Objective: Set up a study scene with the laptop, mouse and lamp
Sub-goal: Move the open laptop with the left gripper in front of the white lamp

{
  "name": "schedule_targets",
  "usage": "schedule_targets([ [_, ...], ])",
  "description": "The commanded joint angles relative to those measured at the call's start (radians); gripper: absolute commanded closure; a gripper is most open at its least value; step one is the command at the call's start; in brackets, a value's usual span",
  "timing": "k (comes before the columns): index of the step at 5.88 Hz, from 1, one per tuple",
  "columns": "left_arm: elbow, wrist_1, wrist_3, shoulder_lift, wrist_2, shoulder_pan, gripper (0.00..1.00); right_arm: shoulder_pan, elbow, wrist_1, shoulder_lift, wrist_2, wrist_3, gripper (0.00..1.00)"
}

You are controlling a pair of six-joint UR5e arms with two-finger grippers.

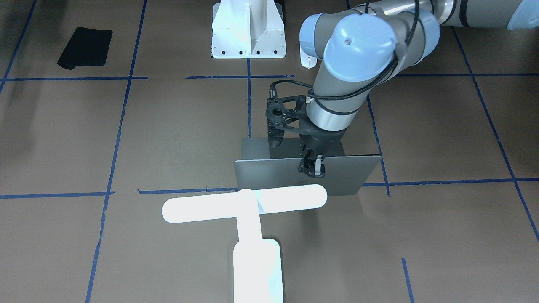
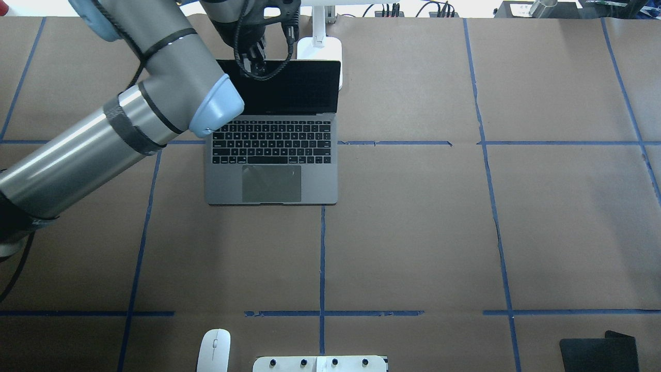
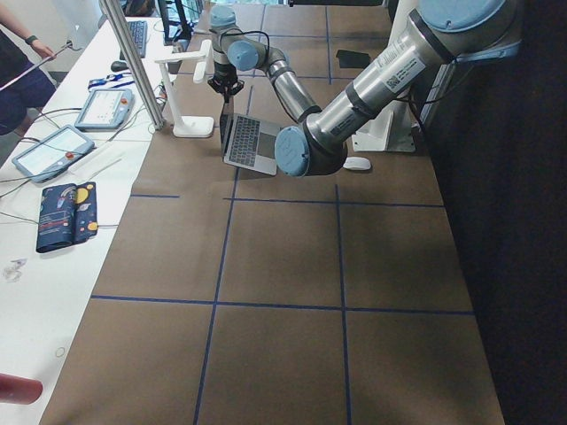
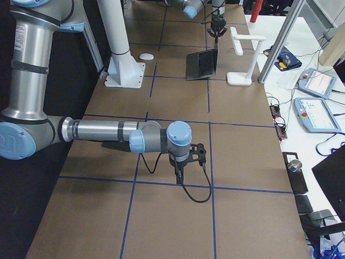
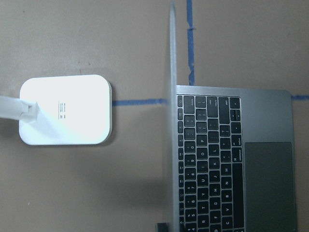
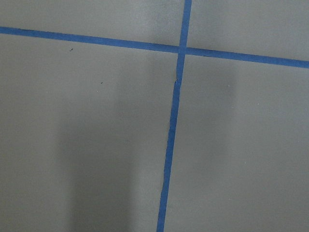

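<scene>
The grey laptop stands open at the far side, its screen upright; the front-facing view shows the back of the lid. My left gripper is at the lid's top edge, shut on it; it also shows in the overhead view. The glowing white lamp stands just behind the laptop, its base beside the lid. The white mouse lies near the robot's base. My right gripper hangs low over bare table, far from the laptop; I cannot tell whether it is open or shut.
A black mat lies at the near right corner. A white bolted pedestal stands at the robot's side. Blue tape lines cross the brown table. A side bench with tablets runs beyond the lamp.
</scene>
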Motion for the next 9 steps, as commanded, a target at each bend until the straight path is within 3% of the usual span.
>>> schedule_targets([
  [1, 0.07, -0.071, -0.074, -0.022, 0.009, 0.018, 0.98, 0.001, -0.001, 0.0, -0.001, 0.0, 0.001, 0.0],
  [2, 0.068, -0.073, -0.071, -0.022, 0.009, 0.017, 0.85, 0.0, -0.002, 0.0, -0.001, 0.0, 0.0, 0.0],
  [4, 0.032, -0.067, -0.075, -0.016, 0.008, 0.015, 0.15, 0.0, -0.002, 0.0, -0.001, 0.0, 0.0, 0.0],
  [5, -0.018, -0.065, -0.075, 0.014, 0.008, 0.013, 0.03, 0.0, -0.002, 0.0, -0.003, 0.002, -0.001, 0.0],
  [8, -0.254, -0.019, -0.081, 0.192, 0.0, -0.026, 0.01, 0.0, -0.001, 0.0, -0.003, 0.002, 0.001, 0.0],
  [9, -0.297, 0.078, -0.08, 0.205, -0.003, -0.054, 0.01, 0.0, 0.001, 0.0, -0.003, 0.002, 0.001, 0.0],
])
